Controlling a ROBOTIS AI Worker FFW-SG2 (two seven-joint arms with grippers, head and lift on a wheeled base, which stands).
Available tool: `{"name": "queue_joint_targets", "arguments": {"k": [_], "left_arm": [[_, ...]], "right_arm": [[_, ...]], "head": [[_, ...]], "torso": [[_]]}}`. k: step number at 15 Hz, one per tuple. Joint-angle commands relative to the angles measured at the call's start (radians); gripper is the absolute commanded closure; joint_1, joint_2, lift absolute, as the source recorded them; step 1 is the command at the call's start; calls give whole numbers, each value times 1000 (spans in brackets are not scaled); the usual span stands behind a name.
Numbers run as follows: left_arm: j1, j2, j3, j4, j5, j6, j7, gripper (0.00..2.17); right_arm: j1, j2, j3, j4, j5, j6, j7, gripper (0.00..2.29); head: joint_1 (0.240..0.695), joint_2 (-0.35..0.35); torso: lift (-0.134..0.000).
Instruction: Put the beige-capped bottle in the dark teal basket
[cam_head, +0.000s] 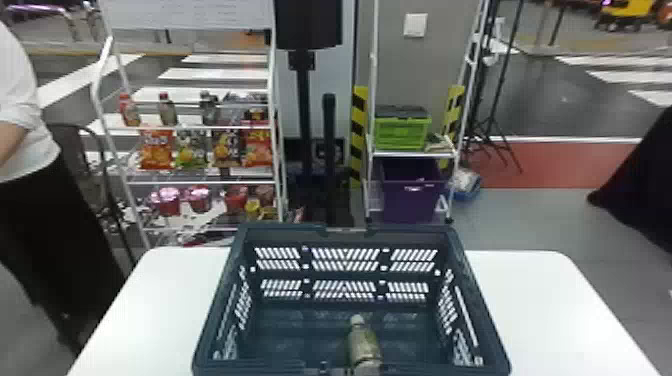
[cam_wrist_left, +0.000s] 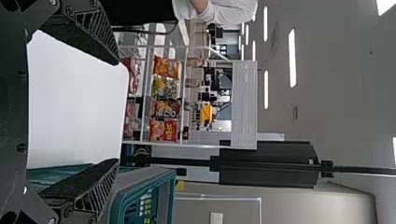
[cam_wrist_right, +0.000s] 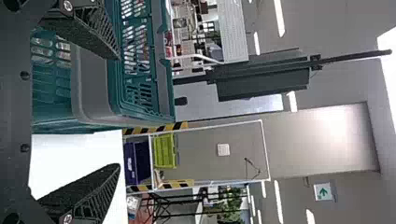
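The beige-capped bottle (cam_head: 364, 345) lies inside the dark teal basket (cam_head: 225, 300), near its front wall and a little right of the middle, cap pointing away from the robot. In the left wrist view my left gripper (cam_wrist_left: 114, 112) has its fingers wide apart with nothing between them, and a corner of the basket (cam_wrist_left: 122, 200) is beside one finger. My right gripper (cam_wrist_right: 116, 112) in the right wrist view is also open, and the side of the basket (cam_wrist_right: 93, 88) stands beyond its fingers, partly behind one of them.
The basket stands on a white table (cam_head: 540, 310). Behind the table are a white rack with snack bags (cam_head: 155, 150) and bottles, a dark pole stand, and a shelf holding a green crate (cam_head: 400, 132) above a purple bin (cam_head: 412, 197).
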Motion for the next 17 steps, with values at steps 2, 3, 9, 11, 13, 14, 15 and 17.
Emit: {"name": "queue_joint_targets", "arguments": {"k": [2, 3, 9, 11, 13, 14, 15, 17], "left_arm": [[4, -6, -10, -8, -4, -14, 4, 144], [7, -4, -9, -10, -6, -20, 7, 144], [30, -6, 0, -31, -4, -39, 9, 144], [35, -7, 2, -31, -4, -51, 9, 144], [38, -12, 2, -26, -4, -60, 9, 144], [38, -12, 2, -26, -4, -60, 9, 144], [38, -13, 2, -28, -4, -60, 9, 144], [36, -16, 2, -26, -4, -60, 9, 144]], "right_arm": [[7, 0, 3, 20, 0, -4, 11, 80], [7, 0, 4, 20, 1, -4, 11, 80], [5, 5, 9, 20, 0, -4, 11, 83], [1, 6, 9, 28, 1, -1, 12, 83], [-1, 5, 9, 32, 1, 2, 12, 83], [-1, 5, 9, 34, 0, 2, 11, 83], [-1, 5, 9, 34, 0, 2, 12, 83], [-2, 3, 6, 34, 0, 5, 12, 83]], "head": [[499, 0], [499, 0], [499, 0], [499, 0], [499, 0], [499, 0], [499, 0], [499, 0]], "torso": [[0], [0], [0], [0], [0], [0], [0], [0]]}}
